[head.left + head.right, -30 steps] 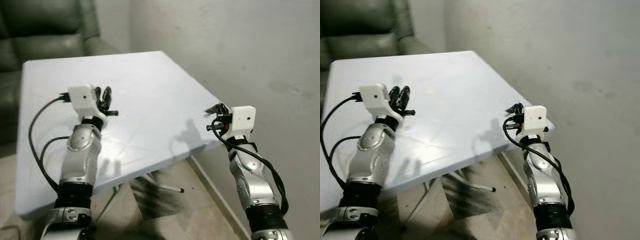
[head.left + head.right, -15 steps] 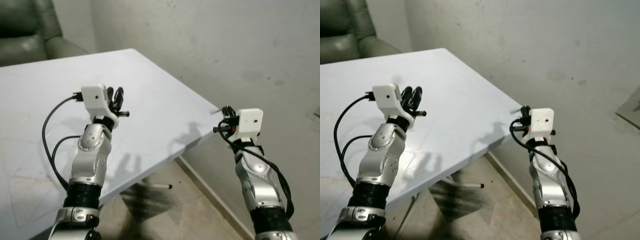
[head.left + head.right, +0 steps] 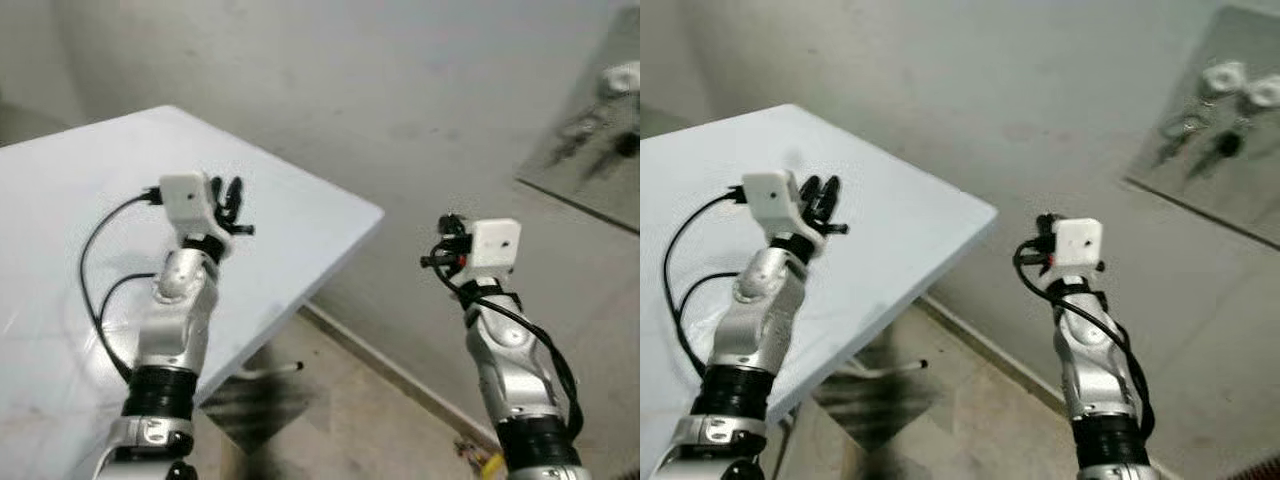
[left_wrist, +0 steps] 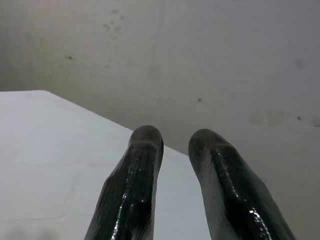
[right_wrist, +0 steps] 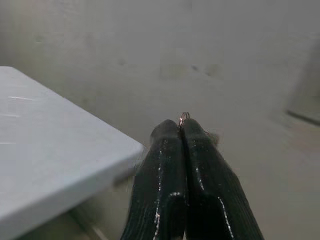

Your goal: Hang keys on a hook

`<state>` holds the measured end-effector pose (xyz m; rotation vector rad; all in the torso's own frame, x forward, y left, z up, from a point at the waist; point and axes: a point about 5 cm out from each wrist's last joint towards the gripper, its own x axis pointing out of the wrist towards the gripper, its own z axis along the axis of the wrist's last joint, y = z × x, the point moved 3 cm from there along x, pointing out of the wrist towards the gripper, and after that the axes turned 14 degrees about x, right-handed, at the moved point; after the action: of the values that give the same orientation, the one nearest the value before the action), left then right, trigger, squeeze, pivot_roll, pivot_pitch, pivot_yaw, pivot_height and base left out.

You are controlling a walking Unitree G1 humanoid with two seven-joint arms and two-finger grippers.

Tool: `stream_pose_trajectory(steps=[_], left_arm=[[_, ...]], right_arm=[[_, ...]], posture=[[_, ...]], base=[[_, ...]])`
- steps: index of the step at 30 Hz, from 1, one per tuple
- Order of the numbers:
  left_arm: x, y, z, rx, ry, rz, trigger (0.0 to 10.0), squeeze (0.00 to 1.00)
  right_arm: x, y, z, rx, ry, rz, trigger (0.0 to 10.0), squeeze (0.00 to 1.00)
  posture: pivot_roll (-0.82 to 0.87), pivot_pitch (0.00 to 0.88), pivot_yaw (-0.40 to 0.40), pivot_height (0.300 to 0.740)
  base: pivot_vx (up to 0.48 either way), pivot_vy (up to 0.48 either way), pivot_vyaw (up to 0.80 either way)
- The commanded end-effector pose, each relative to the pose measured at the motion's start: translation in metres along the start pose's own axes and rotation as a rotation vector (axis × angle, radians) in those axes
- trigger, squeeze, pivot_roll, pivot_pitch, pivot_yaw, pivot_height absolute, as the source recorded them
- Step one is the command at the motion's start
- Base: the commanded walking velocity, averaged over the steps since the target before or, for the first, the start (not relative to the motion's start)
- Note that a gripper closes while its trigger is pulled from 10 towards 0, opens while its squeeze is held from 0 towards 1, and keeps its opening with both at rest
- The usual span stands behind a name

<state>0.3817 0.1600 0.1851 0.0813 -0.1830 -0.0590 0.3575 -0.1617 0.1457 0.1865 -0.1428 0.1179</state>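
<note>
**Robot turns from the table toward the wall board with the key ring pinched**

Over the last second the whole view has swung to the robot's right. The armchair has slid out of sight, the white table (image 3: 120, 210) now sits to the left, and a grey board (image 3: 1220, 130) on the wall has come into the upper right corner. That is the camera turning with the body; the arms hold much the same pose in front of it. I read this as the approach to the hanging spot, with the hanging itself not yet begun.

The right gripper (image 5: 181, 125) is pressed tight, its two black fingers (image 5: 160, 170) touching along their length, and a thin wire loop, seemingly the key ring (image 5: 184, 116), pokes out at the tips. The right gripper is raised in open air past the table's corner, well apart from the board. The keys themselves cannot be made out; whatever hangs below the fingers is hidden by them.

The left gripper (image 4: 174, 142) is held above the table with a clear gap between its fingers and nothing in it.

On the board, pale hooks (image 3: 1225, 75) seem to carry a few dark bunches of keys (image 3: 1223, 148), but they are small and blurred, and the frame edge cuts the board. Which hook is free cannot be told from here. The robot will likely need to get closer before the right arm can reach.
</note>
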Motion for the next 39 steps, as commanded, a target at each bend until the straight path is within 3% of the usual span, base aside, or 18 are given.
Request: stream_pose_trajectory(steps=[1, 26, 39], left_arm=[[0.001, -0.012, 0.001, -0.015, 0.015, -0.030, 10.0, 0.00], [-0.001, -0.019, -0.005, -0.024, 0.069, -0.062, 10.0, 0.00], [-0.004, -0.023, -0.003, -0.031, 0.047, -0.097, 10.0, 0.00]], right_arm=[[0.001, -0.007, 0.007, -0.008, -0.018, -0.025, 10.0, 0.00], [-0.002, -0.012, 0.007, -0.026, -0.011, -0.043, 10.0, 0.00], [-0.006, -0.002, 0.009, 0.000, -0.035, 0.018, 10.0, 0.00]], posture=[[-0.02, 0.000, -0.047, 0.740], [-0.02, 0.000, -0.049, 0.740], [-0.02, 0.000, -0.047, 0.740]], base=[[0.000, 0.000, -0.72], [0.000, 0.000, -0.71], [0.175, 0.000, -0.07]])
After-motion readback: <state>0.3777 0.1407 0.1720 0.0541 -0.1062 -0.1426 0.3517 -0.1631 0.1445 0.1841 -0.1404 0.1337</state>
